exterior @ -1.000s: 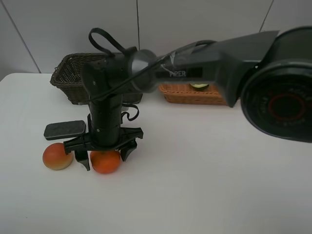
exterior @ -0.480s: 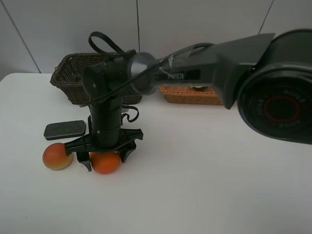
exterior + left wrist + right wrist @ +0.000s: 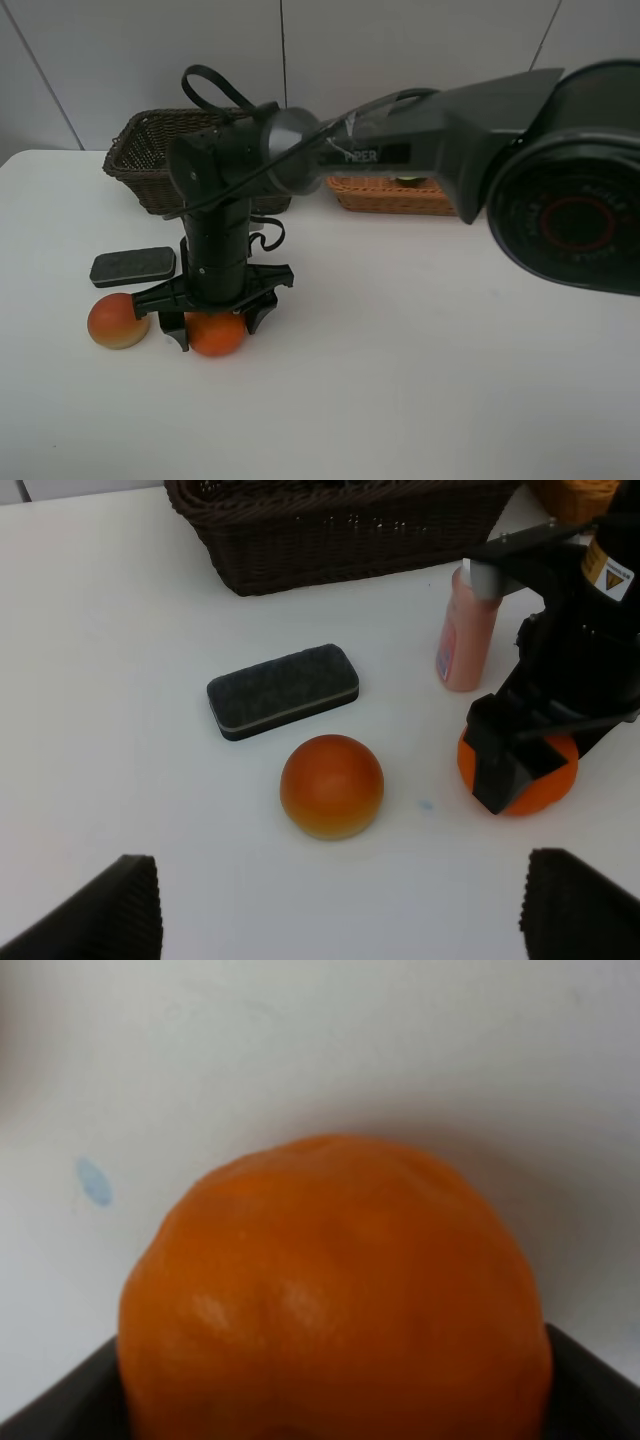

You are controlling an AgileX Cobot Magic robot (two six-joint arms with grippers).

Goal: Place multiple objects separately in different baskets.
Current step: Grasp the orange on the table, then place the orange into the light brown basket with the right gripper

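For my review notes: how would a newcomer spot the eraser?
Start at the dark brown basket at the table's back left. In front of it lies the eraser, just behind the peach-coloured fruit. It alone is flat, dark grey and oblong; the fruit is round.

Carries on the white bench [image 3: 420,380] a dark brown basket [image 3: 140,160] at the back left and a light tan basket [image 3: 385,195] to its right. Bears, front left, a dark eraser block [image 3: 132,266], a peach-coloured fruit [image 3: 117,320] near it, an orange [image 3: 216,335] alongside, and an upright pink bottle [image 3: 467,630] near the orange.
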